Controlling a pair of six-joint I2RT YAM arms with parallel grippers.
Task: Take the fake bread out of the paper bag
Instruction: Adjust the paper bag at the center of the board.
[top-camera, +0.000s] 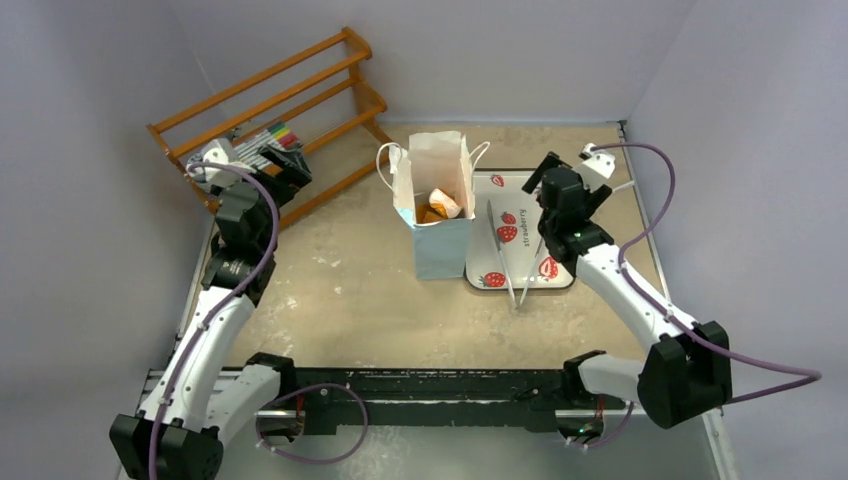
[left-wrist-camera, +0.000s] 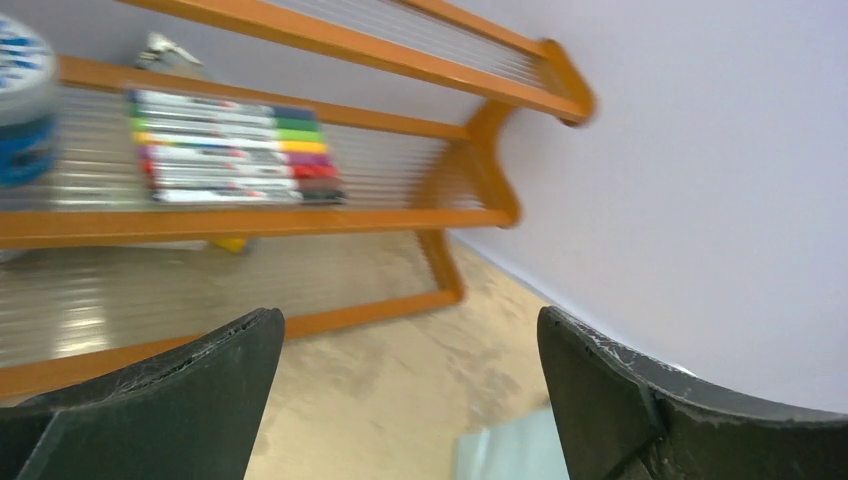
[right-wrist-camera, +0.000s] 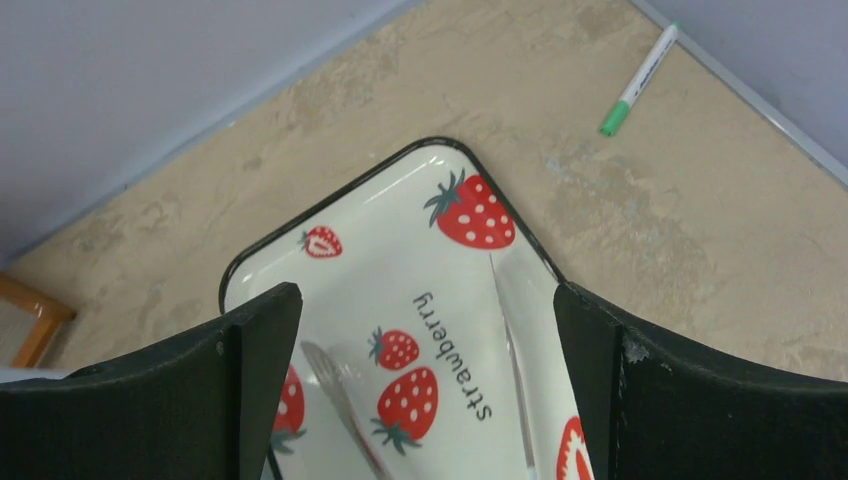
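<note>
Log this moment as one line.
bread: inside bag | left claw: open, empty, by rack | right claw: open, empty, over tray | taken out: nothing yet

light blue paper bag (top-camera: 441, 245), white strawberry-print tray (top-camera: 520, 196), orange rack (top-camera: 300, 95)

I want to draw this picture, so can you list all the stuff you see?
Bag: one, light blue, standing open mid-table.
Bread: count unclear, golden-orange, inside the bag.
Tray: one, white with red strawberries, right of the bag.
Tongs: one, clear, lying on the tray.
Rack: one, orange wood, far left corner.
Markers: several, mixed cap colours, on the rack.
Tub: one, blue and white, on the rack, blurred.
Pen: one, white and green, on the table beyond the tray.
Table: one, beige.
Left gripper: black, open, by the rack.
Right gripper: black, open, above the tray.
</note>
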